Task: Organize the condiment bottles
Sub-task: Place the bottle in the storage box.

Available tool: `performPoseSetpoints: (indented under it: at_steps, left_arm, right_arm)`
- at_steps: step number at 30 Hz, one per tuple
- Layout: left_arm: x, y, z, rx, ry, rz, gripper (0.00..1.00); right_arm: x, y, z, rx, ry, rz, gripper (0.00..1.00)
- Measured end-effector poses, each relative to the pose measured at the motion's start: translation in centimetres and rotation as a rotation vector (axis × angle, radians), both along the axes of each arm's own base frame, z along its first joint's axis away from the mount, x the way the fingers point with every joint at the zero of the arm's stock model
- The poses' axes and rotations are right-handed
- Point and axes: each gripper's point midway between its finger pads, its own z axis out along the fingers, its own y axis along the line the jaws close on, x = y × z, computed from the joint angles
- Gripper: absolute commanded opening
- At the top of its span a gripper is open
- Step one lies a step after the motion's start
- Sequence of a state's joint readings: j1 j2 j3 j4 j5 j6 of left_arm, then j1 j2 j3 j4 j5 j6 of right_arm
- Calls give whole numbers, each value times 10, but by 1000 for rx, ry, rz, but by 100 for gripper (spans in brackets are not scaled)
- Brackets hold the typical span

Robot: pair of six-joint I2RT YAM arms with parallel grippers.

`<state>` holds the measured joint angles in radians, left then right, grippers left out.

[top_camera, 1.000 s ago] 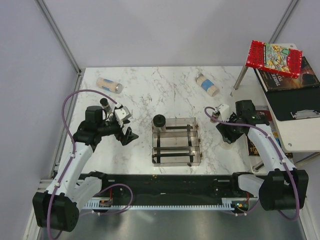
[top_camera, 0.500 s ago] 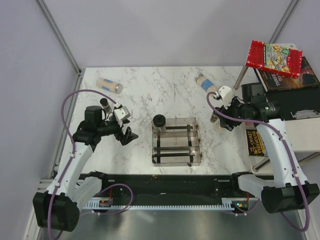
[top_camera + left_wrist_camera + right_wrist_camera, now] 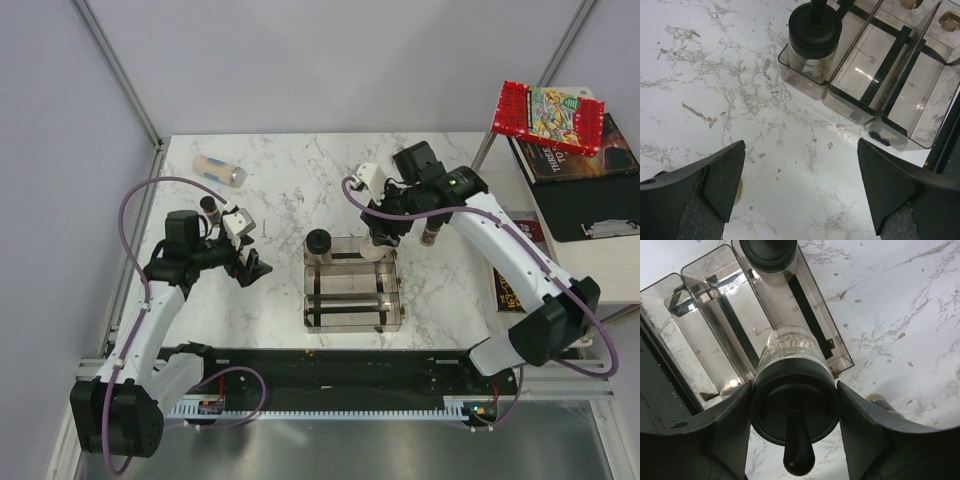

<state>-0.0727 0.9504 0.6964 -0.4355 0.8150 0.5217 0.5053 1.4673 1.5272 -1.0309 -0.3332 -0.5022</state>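
Note:
My right gripper (image 3: 380, 236) (image 3: 794, 390) is shut on a wide black-lidded jar (image 3: 792, 412), held upright just over the far right end of the clear rack (image 3: 350, 310) (image 3: 710, 315). A second black-lidded jar (image 3: 318, 244) (image 3: 815, 37) (image 3: 769, 252) stands at the left end of the rack's far compartment. My left gripper (image 3: 250, 266) (image 3: 800, 190) hangs open over bare marble left of the rack (image 3: 890, 85). One beige-filled bottle (image 3: 220, 170) lies at the back left. A slim dark-capped bottle (image 3: 210, 207) stands by my left wrist, another (image 3: 432, 235) (image 3: 881, 403) just right of my right gripper.
A side table at the right holds books (image 3: 575, 160) and a red game box (image 3: 545, 115). Metal frame posts (image 3: 115, 70) rise at the back corners. The black base rail (image 3: 330, 365) runs along the near edge.
My right arm has swung left from the table's right side to the rack's far right end, with the jar in its grip. The left arm has hardly moved.

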Motion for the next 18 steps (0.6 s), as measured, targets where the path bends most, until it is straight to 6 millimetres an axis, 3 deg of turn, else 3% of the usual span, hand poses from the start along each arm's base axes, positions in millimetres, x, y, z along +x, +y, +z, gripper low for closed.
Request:
performPoseSetpoints:
  at_steps: [4, 12, 18]
  left_arm:
    - [4, 5, 1, -3, -3, 24, 100]
    - [9, 9, -2, -4, -1, 42, 100]
    - [10, 10, -5, -3, 13, 44, 99]
  right_arm:
    - [14, 19, -22, -16, -5, 17, 0]
    - [34, 43, -31, 9, -61, 36, 0]
    - [38, 53, -68, -17, -37, 46, 0]
